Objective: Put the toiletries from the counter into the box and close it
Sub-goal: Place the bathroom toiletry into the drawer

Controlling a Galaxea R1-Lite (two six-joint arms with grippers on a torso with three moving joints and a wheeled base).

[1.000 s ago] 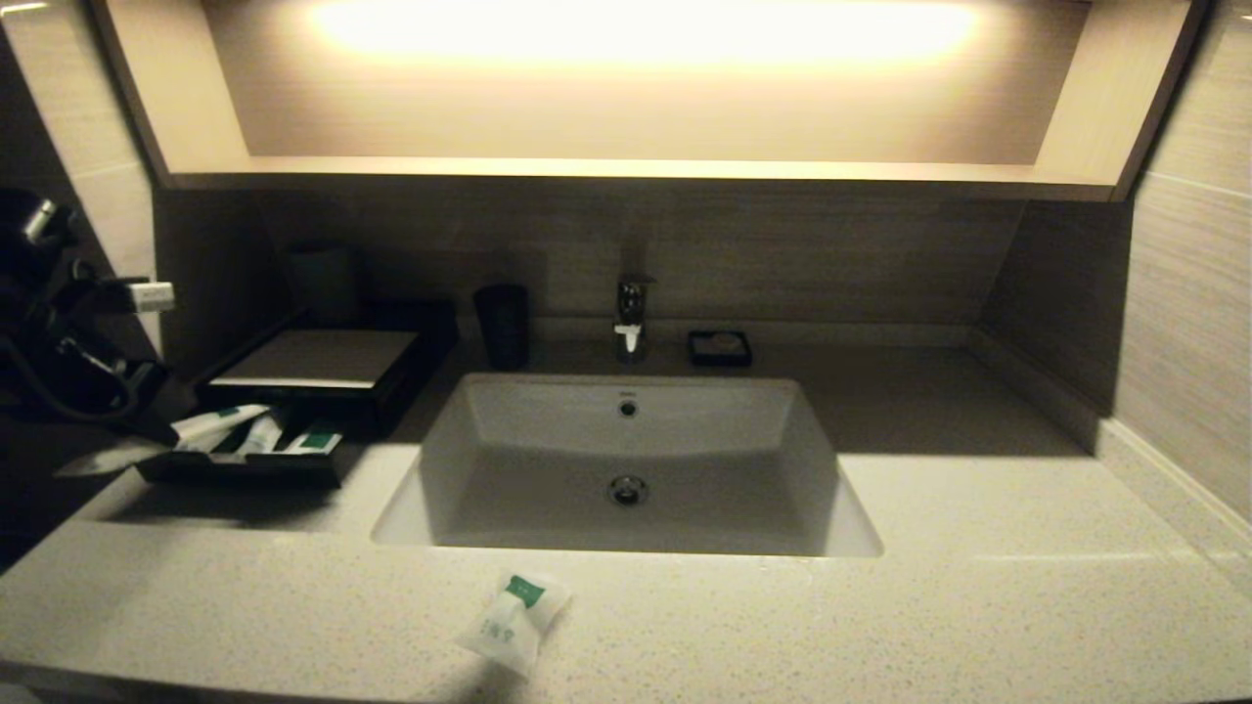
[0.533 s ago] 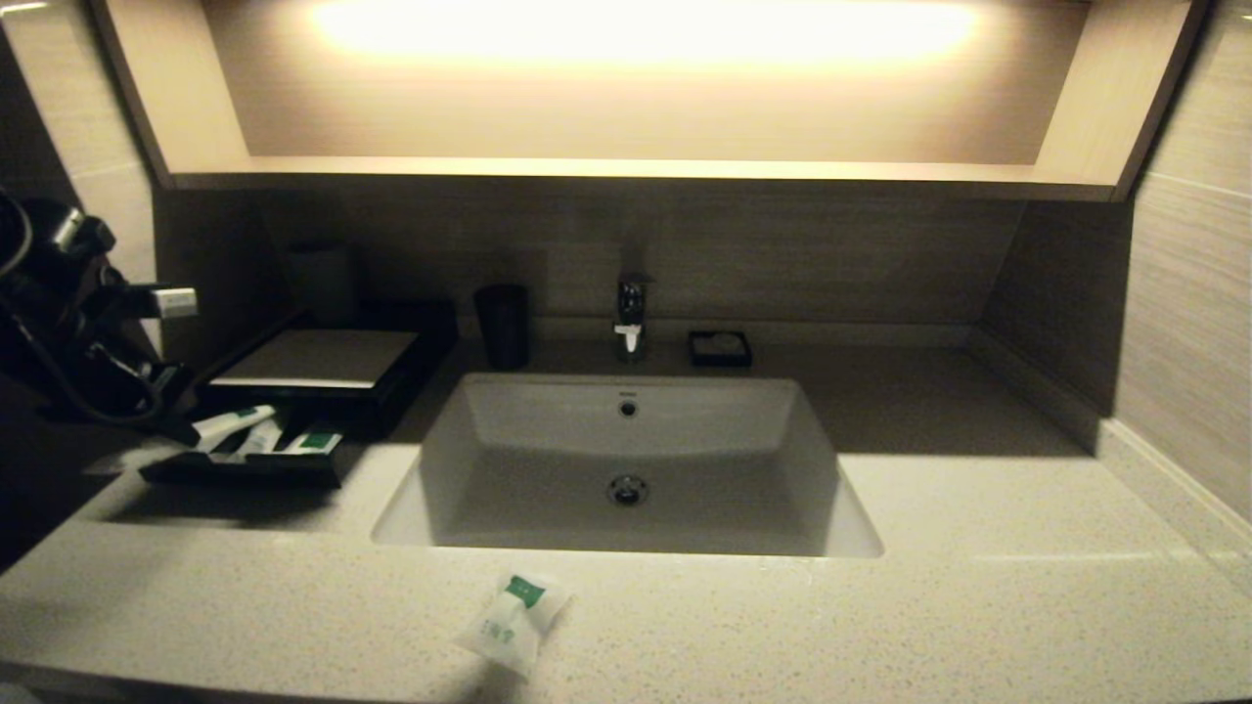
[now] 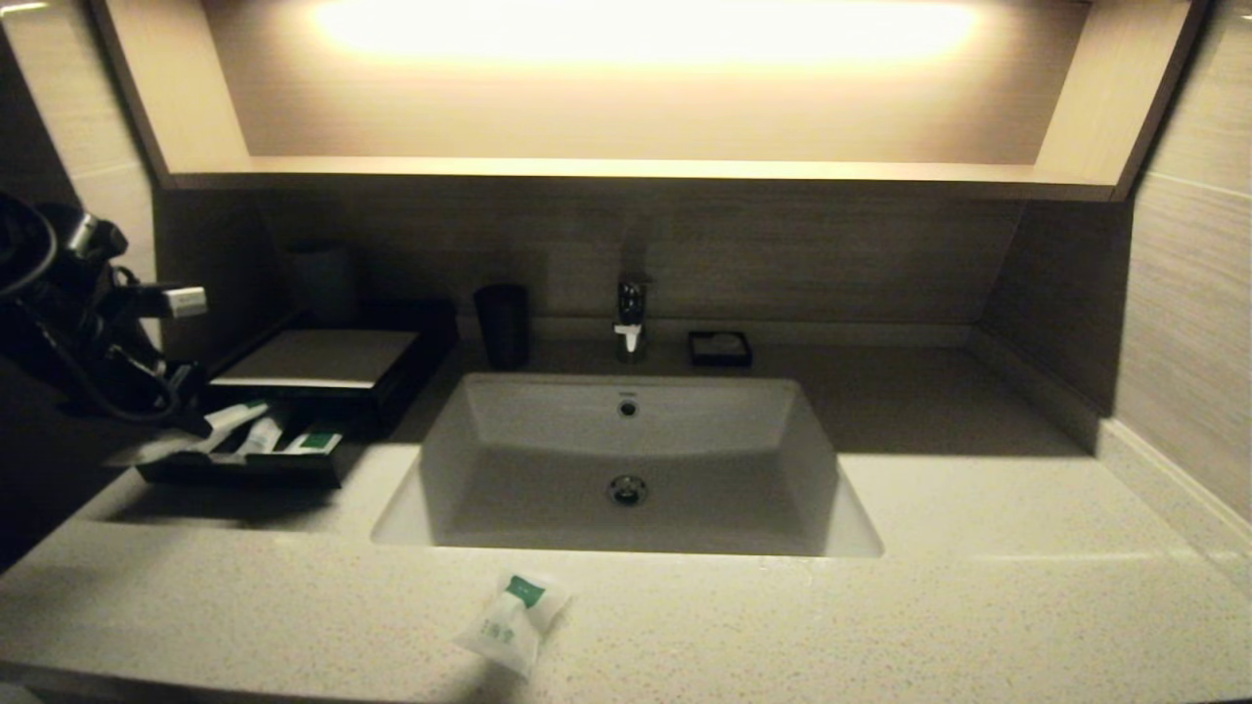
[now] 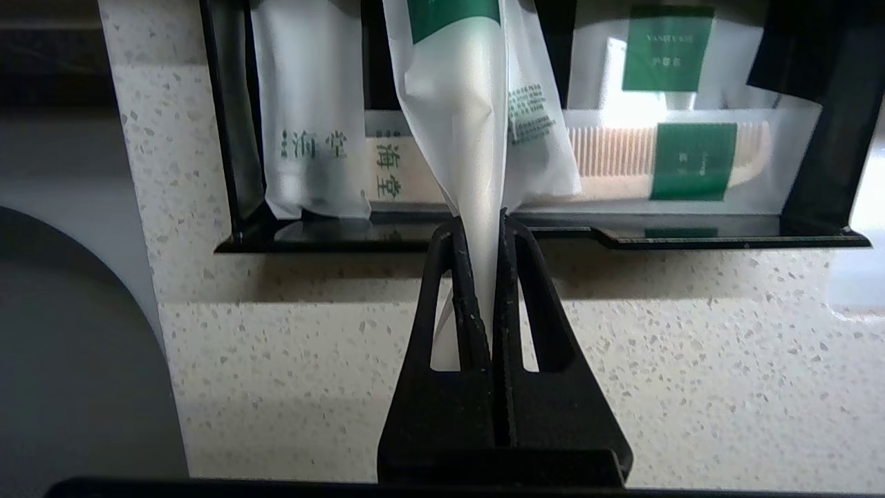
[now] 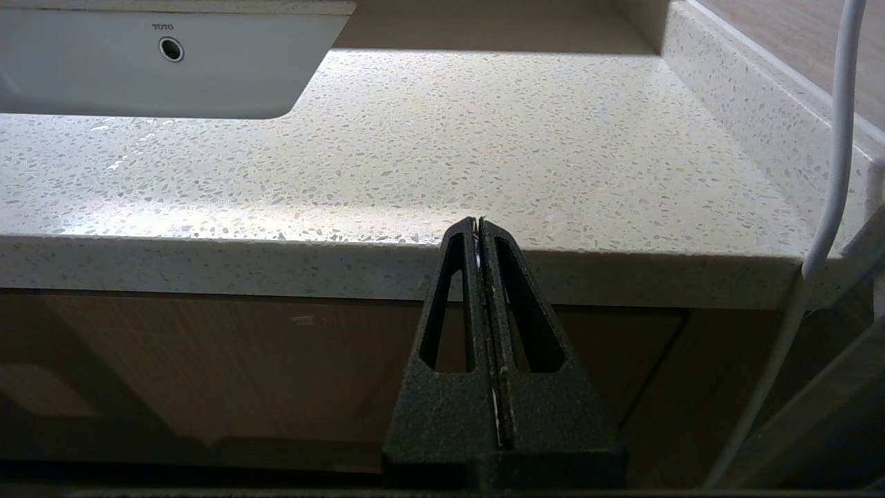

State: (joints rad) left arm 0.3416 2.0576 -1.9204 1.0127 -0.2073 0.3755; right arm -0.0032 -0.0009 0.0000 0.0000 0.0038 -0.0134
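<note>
The left gripper (image 4: 485, 228) is clamped on a long slim packet (image 4: 462, 131), translucent white with a green label, over the box's (image 3: 323, 364) open tray (image 4: 539, 238); the right gripper (image 5: 480, 225) is parked, fingers together.

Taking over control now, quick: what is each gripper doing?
Left gripper: shut on the long slim packet, over the box's open tray.
Right gripper: shut, empty, higher than the counter edge.

Comb (image 4: 664, 155) half covered by long packet (image 4: 477, 124); packet's top cut off above tray (image 4: 691, 238); label print unreadable.
</note>
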